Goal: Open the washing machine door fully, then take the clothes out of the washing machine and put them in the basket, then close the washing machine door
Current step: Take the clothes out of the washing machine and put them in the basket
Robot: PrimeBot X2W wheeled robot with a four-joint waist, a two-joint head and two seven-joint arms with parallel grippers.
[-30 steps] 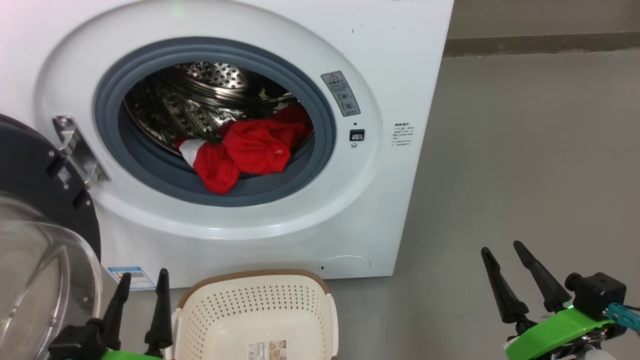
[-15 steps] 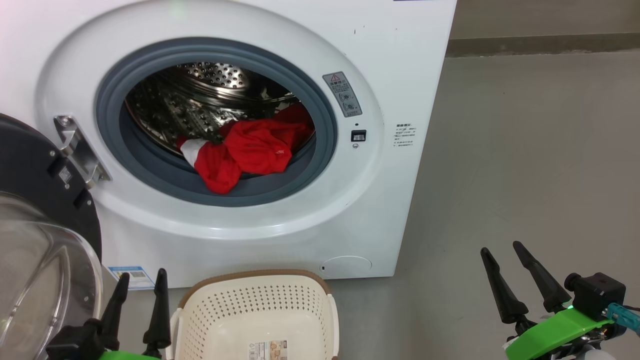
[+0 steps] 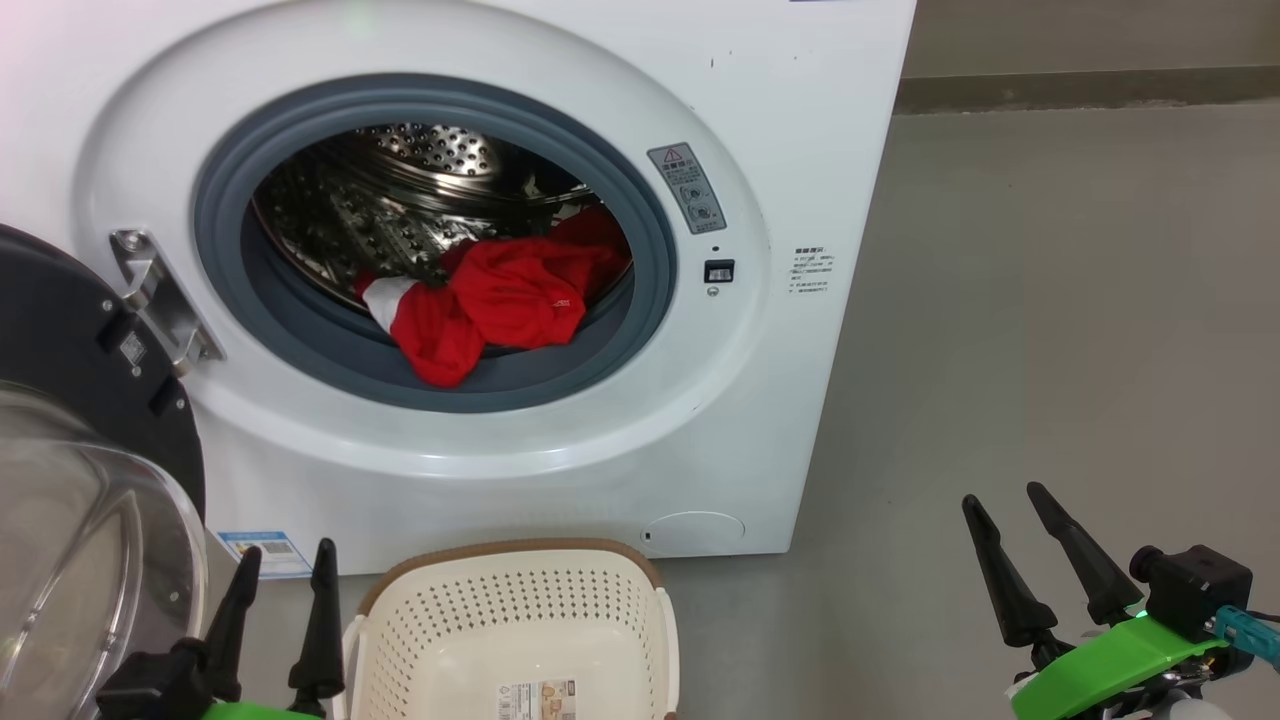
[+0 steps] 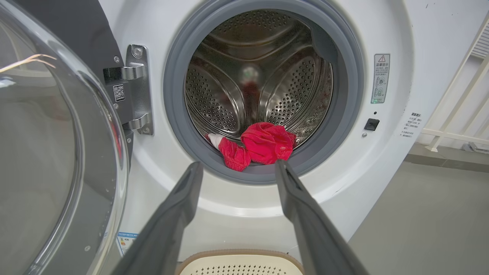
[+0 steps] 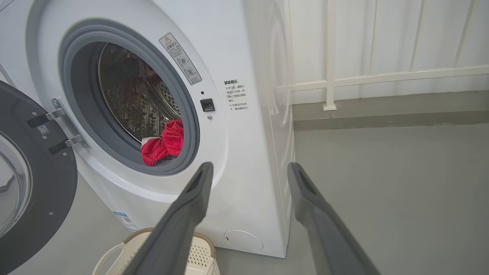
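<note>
Left end effector [image 3: 287, 548] spread, clothes [image 3: 490, 300] well beyond

Red clothes [image 3: 490, 300], white washing machine [image 3: 820, 150], cream perforated basket [image 3: 520, 600] with brown rim.

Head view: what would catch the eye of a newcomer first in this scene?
The bright red clothes stand out first, heaped at the front lip of the steel drum in the white washing machine. The washing machine door stands swung open at the left, and the empty cream basket sits on the floor below the opening.
</note>
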